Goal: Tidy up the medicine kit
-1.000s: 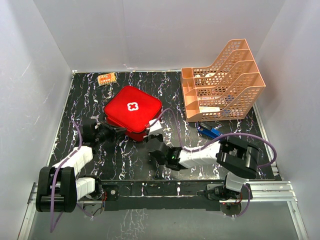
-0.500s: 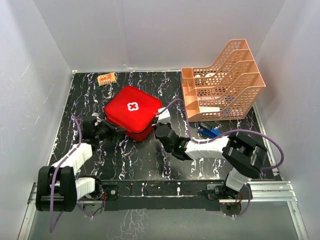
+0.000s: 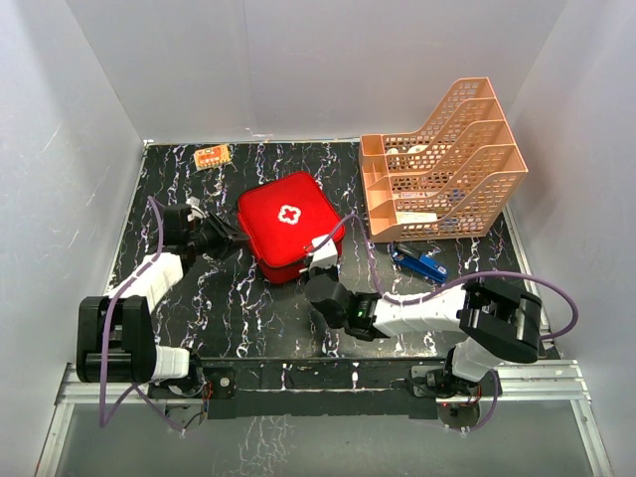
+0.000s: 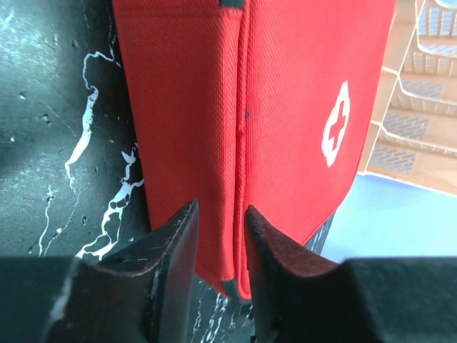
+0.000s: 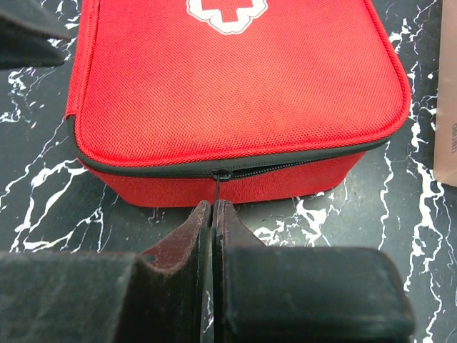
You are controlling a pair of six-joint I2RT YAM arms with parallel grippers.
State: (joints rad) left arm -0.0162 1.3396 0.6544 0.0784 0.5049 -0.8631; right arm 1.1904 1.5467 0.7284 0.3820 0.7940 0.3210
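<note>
Because the zip cannot be drawn unless the case is held against the pull, the left end effector (image 4: pixel 221 210) is placed at the left corner of the medicine kit (image 3: pixel 291 221), acting as a brace. In the left wrist view its fingers stand a narrow gap apart with the red side wall and seam of the kit between them. Whether the pads bear on the fabric cannot be determined from that view.

The medicine kit lies flat on the table (image 3: pixel 258 308), centre and slightly to the rear, lid up with the white cross (image 3: pixel 289 213) showing. It appears closed, so the contents cannot be reached yet.

At the near-right edge of the kit, the right end effector (image 5: pixel 213 207) has its fingers pressed together on the thin zip pull (image 5: pixel 216 190). The pull hangs from the slider (image 5: pixel 222 174) on the front seam. This grip is low and in line with the seam, which suits a pull along the zip track.

Assessment: the step in hand is opening the case. The tab is small and may slip out if the pull departs from the seam line.

To the right, the orange tiered tray (image 3: pixel 442 169) stands apart from the kit.
</note>
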